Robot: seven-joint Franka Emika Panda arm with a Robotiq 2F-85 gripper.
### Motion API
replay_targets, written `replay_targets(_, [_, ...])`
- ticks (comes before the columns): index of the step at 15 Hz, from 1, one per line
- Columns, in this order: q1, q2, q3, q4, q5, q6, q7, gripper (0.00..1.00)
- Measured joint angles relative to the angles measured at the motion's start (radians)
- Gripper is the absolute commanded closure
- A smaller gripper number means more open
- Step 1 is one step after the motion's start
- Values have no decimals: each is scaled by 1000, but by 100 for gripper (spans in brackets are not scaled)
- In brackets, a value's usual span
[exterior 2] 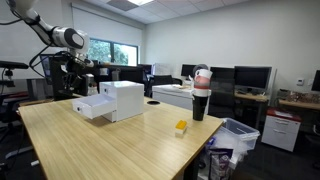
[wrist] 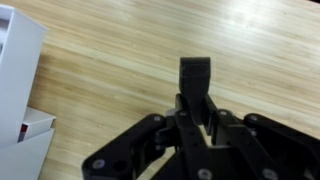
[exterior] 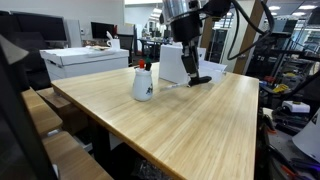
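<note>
My gripper (wrist: 198, 106) is shut on a black oblong object (wrist: 196, 75) that sticks out past the fingertips over the bare wood. In an exterior view the gripper (exterior: 189, 63) hangs from the arm just in front of a white box (exterior: 174, 62). The black object (exterior: 200, 79) reaches down toward the tabletop (exterior: 200, 120) beside it; whether it rests on the wood I cannot tell. The white box (wrist: 14, 60) fills the left edge of the wrist view. From the opposite side, the arm (exterior 2: 68, 40) stands behind the white box (exterior 2: 124, 99).
A white bottle (exterior: 143, 83) stands on the table left of the box. An open drawer (exterior 2: 93, 108) juts from the box. A small yellow item (exterior 2: 181, 127) and a dark cup with a red and white top (exterior 2: 201, 95) are near the table's right end. Desks and monitors surround the table.
</note>
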Motion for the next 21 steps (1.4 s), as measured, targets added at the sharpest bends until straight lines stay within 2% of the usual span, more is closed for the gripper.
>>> replay_targets(21, [10,183,-8,297,-7,-197,-23,92])
